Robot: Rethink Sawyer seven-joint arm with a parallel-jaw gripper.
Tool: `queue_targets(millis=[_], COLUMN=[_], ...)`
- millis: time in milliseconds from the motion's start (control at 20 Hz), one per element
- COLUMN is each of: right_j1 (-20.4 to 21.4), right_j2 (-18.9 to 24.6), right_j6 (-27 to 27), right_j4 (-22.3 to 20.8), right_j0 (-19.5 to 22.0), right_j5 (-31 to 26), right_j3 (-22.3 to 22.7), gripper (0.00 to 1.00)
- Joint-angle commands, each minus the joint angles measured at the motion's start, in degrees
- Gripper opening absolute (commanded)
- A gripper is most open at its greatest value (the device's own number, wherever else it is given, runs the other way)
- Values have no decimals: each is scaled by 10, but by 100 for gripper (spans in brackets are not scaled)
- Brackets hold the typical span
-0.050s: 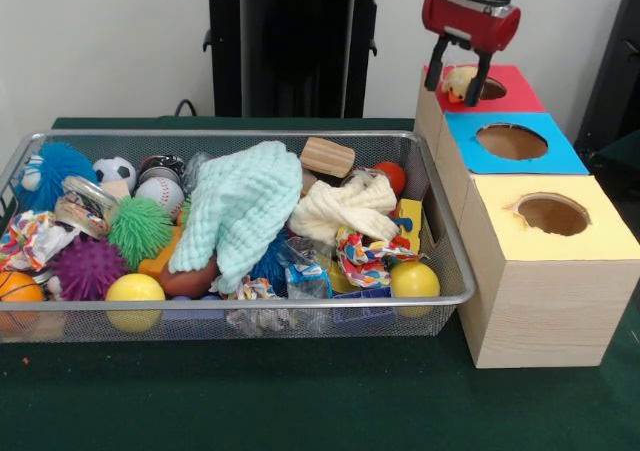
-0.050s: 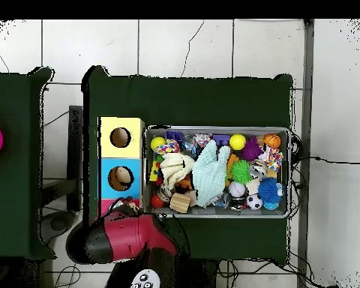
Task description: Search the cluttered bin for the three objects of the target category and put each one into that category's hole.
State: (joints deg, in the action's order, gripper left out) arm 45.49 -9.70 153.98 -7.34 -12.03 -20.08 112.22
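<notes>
Looking past the wire bin (image 1: pixel 440 221) of balls and cloths, I hang my gripper (image 1: pixel 459 79) over the red hole (image 1: pixel 490 88), fingers open around a small pale toy (image 1: pixel 460 81). This is the drop; I have already opened my fingers. Its long axis I cannot tell.

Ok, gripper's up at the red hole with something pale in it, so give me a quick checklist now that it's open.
1. Gripper above the red hole: ok.
2. Pale object between the fingers: ok.
3. Object centred over the hole: not ok, it sits toward the hole's left rim.
4. Hole unobstructed: cannot tell, gripper covers part.
5. What the object is: cannot tell.
6. Wire bin clear of the drop: ok.
</notes>
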Motion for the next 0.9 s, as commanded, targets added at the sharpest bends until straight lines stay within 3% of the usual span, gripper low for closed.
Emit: queue_targets(millis=[50, 350, 900], right_j1=[-12, -18, -66], right_j2=[-14, -27, -37], right_j6=[114, 105, 103], right_j4=[49, 71, 94], right_j0=[-22, -37, -53], right_j5=[-63, -59, -11], right_j3=[37, 35, 25], gripper=[100, 100, 100])
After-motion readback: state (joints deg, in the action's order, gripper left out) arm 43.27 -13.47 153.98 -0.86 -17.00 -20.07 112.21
